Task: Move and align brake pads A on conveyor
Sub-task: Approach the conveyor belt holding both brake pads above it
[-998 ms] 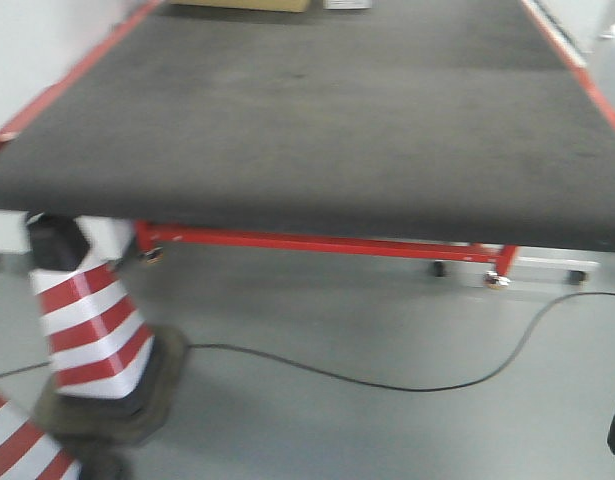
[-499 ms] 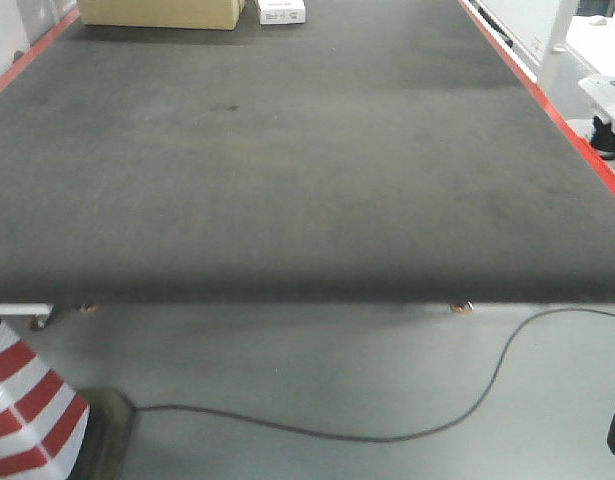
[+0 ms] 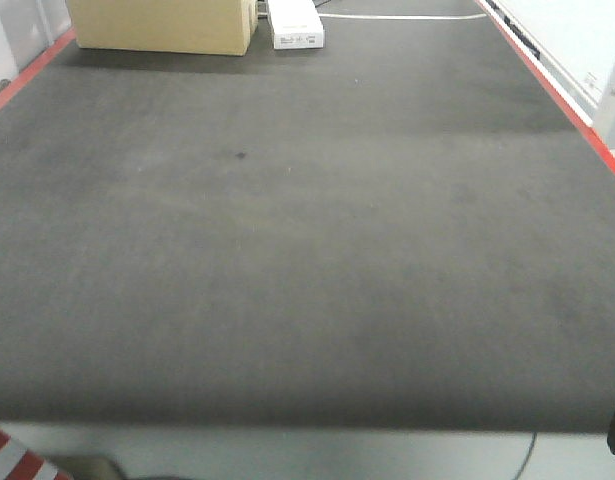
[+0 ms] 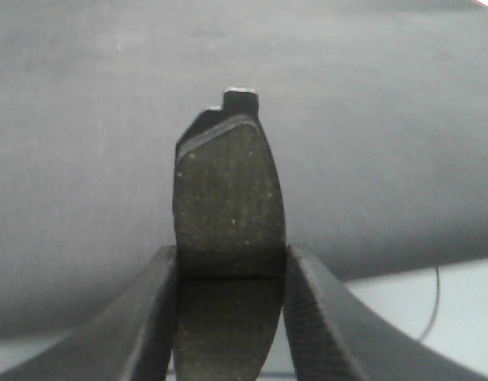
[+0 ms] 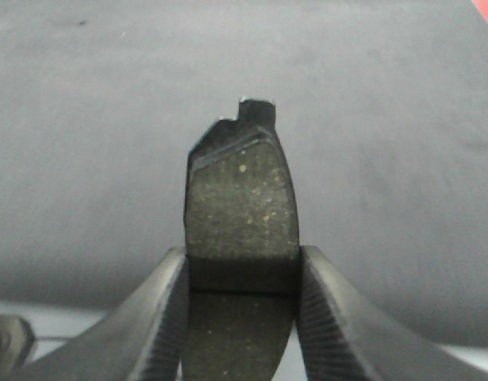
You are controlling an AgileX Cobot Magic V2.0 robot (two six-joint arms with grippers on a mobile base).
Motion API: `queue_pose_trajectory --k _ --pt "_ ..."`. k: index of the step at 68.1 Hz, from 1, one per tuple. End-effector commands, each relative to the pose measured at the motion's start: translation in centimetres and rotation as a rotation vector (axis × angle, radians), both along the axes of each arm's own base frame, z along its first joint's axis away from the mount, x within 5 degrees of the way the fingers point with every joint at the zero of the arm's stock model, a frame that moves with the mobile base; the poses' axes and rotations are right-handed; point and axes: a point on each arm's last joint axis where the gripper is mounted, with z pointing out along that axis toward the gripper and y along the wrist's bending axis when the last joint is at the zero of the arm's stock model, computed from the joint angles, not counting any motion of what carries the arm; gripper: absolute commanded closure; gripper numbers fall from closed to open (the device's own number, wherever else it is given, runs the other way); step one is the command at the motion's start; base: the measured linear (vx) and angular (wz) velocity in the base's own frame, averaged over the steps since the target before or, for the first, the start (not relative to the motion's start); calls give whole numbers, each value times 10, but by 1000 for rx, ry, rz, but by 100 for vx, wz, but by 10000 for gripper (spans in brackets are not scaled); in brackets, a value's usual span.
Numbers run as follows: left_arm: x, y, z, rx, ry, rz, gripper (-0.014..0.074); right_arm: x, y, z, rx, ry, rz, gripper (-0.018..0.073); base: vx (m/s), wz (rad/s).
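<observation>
A grey-brown brake pad [image 4: 228, 198] with a dark backing-plate edge juts forward from my left gripper [image 4: 230, 274], which is shut on its sides, held above the near part of the conveyor [image 4: 370, 119]. A second, like brake pad [image 5: 242, 206] is clamped the same way in my right gripper [image 5: 242, 274], above the belt [image 5: 93, 135]. In the front view the dark belt of the conveyor [image 3: 307, 250] fills the frame, with red edge stripes at left and right. Neither gripper nor pad shows in that view.
At the belt's far end stand a tan cardboard box [image 3: 162, 25] and a small white box [image 3: 295, 25]. A striped traffic cone [image 3: 12, 462] peeks in at the lower left, below the belt's near edge. Grey floor with a black cable [image 4: 432, 305] lies beneath.
The front view has closed in on the conveyor: the floor, cone and cable have dropped almost out of frame, and the belt and far boxes now fill the picture.
</observation>
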Motion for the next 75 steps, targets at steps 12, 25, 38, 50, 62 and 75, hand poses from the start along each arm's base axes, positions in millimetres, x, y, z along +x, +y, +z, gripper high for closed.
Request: queue_pose_trajectory --k 12,25,38,50,62,75 --pt "3 -2 16 -24 -100 -16 602 4 1 18 5 -123 4 569 37 3" --pt "3 -2 16 -25 -99 -16 602 4 1 18 5 -123 4 569 31 1" --pt "3 -2 16 -25 -99 -16 602 4 1 18 5 -123 4 569 24 -2" --pt "3 -2 16 -25 -99 -16 602 4 1 18 5 -123 4 569 17 -4" --pt "3 -2 16 -25 -99 -16 602 4 1 18 5 -123 4 569 11 -1" --pt "3 -2 16 -25 -99 -16 602 4 1 18 5 -123 4 569 8 -1"
